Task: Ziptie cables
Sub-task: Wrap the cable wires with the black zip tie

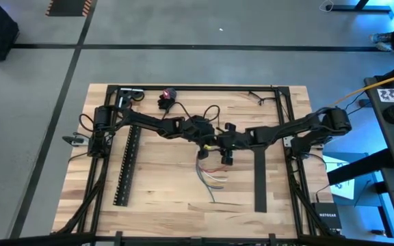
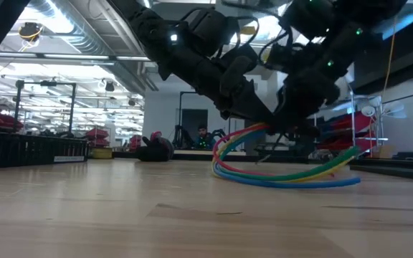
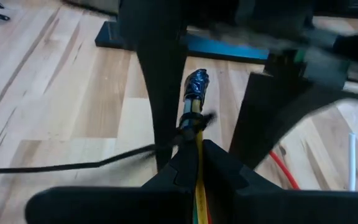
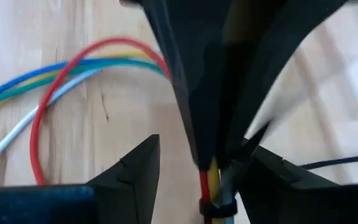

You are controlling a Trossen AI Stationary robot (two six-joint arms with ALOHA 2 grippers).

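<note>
Coloured wires make up the cables (image 1: 211, 174), which lie near the middle of the wooden surface (image 1: 163, 191), their loose ends fanning toward the near edge in the high view. That view shows both dark arms reaching inward and meeting over the bundle's gathered end, the left tool (image 1: 207, 140) beside the right tool (image 1: 226, 154), but it does not show how either one stands. The left wrist view does: the left tool (image 3: 197, 165) is clenched on the cables (image 3: 197, 186), yellow and red strands passing between its fingers, and beyond them a thin dark band circles the bundle just short of its black-wrapped tip (image 3: 197, 84). The right wrist view shows the right tool (image 4: 197, 171) with its fingers parted, the red and yellow strands (image 4: 207, 180) running between them; whether it grips anything I cannot tell. The low view alone shows the cables (image 2: 285, 172) curving up off the surface into the tools, and a seated person (image 2: 203, 136) far behind. A long black slotted bar (image 1: 126, 164) lies to the left.
</note>
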